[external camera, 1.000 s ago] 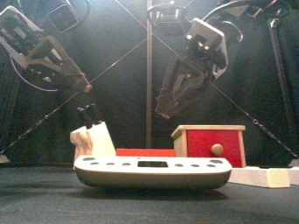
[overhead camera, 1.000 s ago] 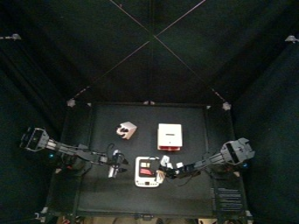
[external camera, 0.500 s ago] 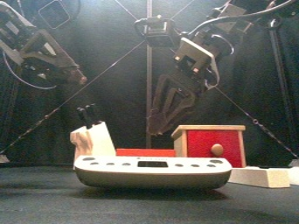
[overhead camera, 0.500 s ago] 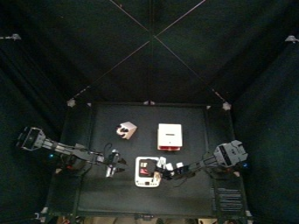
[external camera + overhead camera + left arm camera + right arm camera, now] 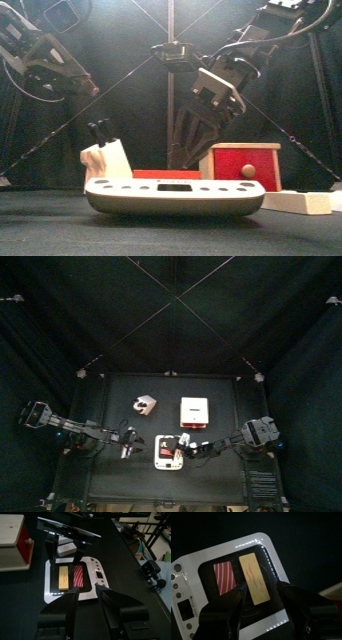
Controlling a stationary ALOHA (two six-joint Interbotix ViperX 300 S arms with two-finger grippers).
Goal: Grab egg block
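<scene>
The toy stove (image 5: 168,452) lies flat on the table (image 5: 120,391) close to its near edge, about midway between left and right. It is a white slab with rounded corners. The right wrist view shows a red ribbed strip (image 5: 224,577) and a yellow strip (image 5: 254,579) side by side in the stove's recessed middle, with a row of small buttons along one end. The left end effector (image 5: 131,446) is just beside the stove on its left. In its own wrist view its two jaws stand moderately apart with nothing between them, pointing toward the stove. The right end effector (image 5: 201,446) is at the stove's right side. Its jaws are spread wide and empty, straddling the view of the yellow strip. From the front it hangs above and behind the stove, and whether it touches the block cannot be told. Farther back and to the right stands a white box with a red face (image 5: 245,165), well behind the right end effector. A lumpy pinkish-white block (image 5: 143,405) sits farther back on the left, apart from both arms. A flat white piece (image 5: 302,201) lies just to the right of the stove.
</scene>
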